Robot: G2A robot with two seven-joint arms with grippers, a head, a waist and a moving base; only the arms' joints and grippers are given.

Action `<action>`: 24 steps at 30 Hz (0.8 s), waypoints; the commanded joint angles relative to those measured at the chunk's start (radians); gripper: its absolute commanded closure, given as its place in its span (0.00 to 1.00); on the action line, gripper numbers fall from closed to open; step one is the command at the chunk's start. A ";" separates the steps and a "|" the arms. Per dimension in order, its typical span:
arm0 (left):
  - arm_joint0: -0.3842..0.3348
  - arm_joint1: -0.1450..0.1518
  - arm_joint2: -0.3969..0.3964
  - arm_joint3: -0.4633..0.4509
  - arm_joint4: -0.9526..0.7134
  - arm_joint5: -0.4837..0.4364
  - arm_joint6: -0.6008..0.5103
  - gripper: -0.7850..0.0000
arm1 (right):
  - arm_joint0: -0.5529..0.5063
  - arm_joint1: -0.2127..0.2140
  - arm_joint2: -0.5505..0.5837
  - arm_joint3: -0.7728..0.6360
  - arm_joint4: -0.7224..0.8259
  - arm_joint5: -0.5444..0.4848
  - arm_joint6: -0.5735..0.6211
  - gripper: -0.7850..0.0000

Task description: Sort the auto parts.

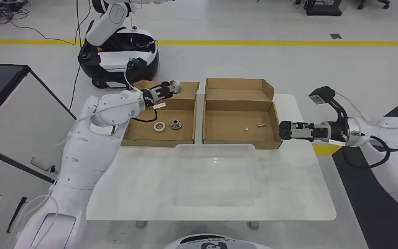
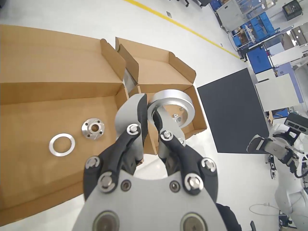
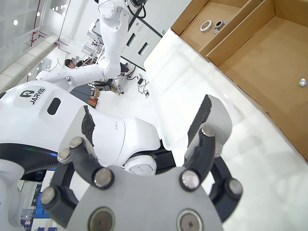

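Over the left box's (image 1: 183, 134) far edge, the left gripper (image 2: 149, 106) clamps a metal ring (image 2: 173, 97). The right gripper (image 3: 146, 108) stands with jaws apart.

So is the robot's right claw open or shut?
Open. The right gripper has its two fingers wide apart, with nothing held between them.

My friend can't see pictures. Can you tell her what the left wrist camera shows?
The left gripper is shut on a thick silver metal ring, held above an open cardboard box. On the floor of that box lie a flat silver washer and a round flanged part.
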 commanded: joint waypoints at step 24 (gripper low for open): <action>-0.277 -0.016 0.189 0.431 0.340 0.341 -0.434 1.00 | 0.000 0.000 0.000 0.000 0.000 0.000 0.000 0.00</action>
